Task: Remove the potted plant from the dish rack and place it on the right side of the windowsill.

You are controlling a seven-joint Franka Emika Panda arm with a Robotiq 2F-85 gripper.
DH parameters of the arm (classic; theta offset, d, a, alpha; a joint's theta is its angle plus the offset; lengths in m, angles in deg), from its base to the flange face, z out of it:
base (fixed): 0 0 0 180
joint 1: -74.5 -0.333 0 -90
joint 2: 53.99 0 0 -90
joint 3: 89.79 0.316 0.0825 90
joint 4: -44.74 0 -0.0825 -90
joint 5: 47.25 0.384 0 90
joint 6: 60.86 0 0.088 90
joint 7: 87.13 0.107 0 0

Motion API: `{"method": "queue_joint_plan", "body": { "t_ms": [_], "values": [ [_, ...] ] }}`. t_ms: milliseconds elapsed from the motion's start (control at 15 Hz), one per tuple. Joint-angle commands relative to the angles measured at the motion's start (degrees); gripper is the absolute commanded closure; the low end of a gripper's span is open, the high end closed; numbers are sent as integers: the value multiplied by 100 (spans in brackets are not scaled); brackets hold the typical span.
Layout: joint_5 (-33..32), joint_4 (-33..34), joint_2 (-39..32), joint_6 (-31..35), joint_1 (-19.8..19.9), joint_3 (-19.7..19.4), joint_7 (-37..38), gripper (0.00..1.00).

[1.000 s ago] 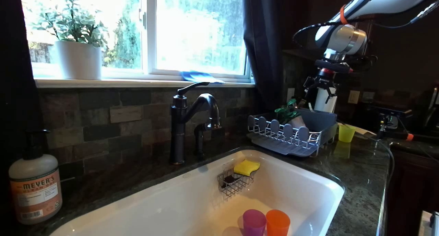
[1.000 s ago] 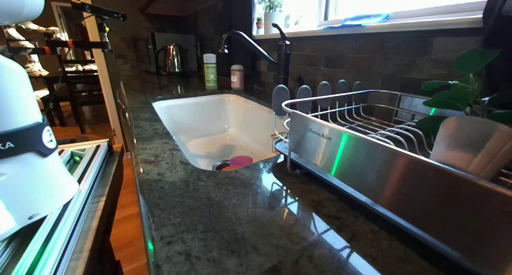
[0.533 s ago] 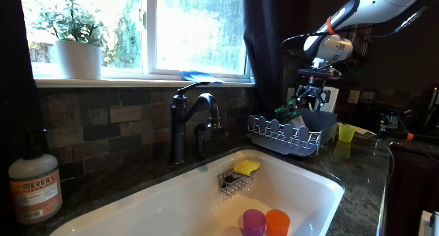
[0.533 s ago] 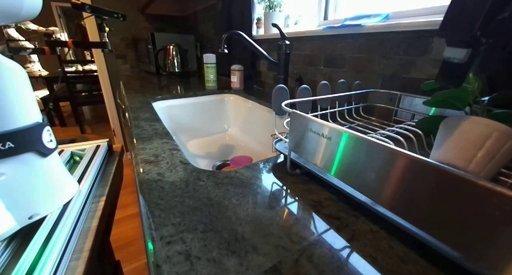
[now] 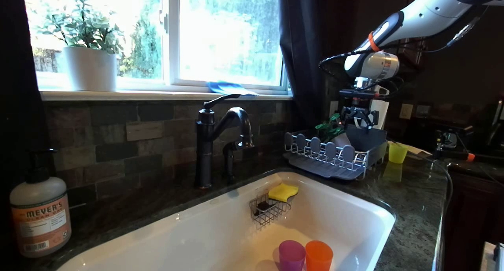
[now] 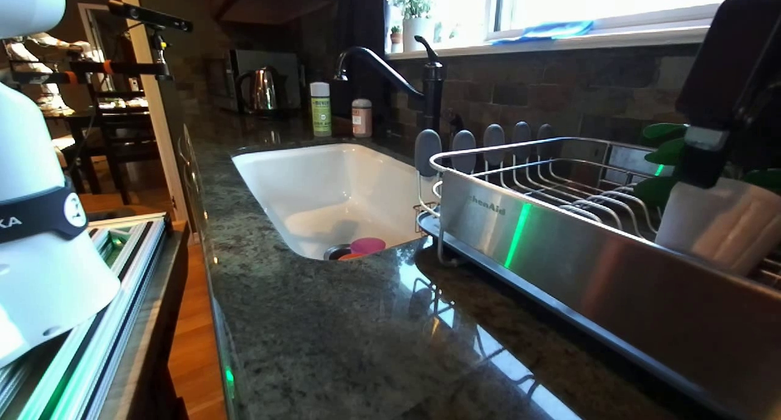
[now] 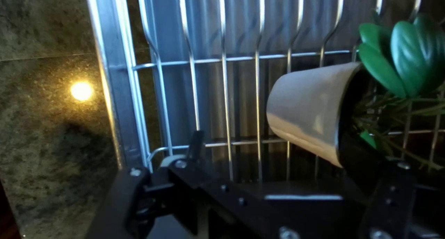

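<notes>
Gripper [image 5: 357, 124] near the tilted potted plant [image 5: 341, 140] in the dish rack [image 6: 549, 249]

We see it lower than half a second ago, fingers [image 7: 196, 145] spread wide, holding nothing. Only the wrist view shows into the pot's [image 7: 306, 107] dark mouth. In an exterior view, one finger [image 6: 701, 160] partly hides the plant, touching or apart we cannot tell; the right edge crops the gripper there.
</notes>
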Motion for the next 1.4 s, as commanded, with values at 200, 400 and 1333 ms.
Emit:
{"method": "queue_joint_plan", "body": {
  "t_ms": [200,400,1333],
  "values": [
    [122,305,-237,132,118,91,-401,10],
    [127,450,-340,38,130,93,-430,24],
    [129,675,-583,82,109,224,-926,27]
  ]
}}
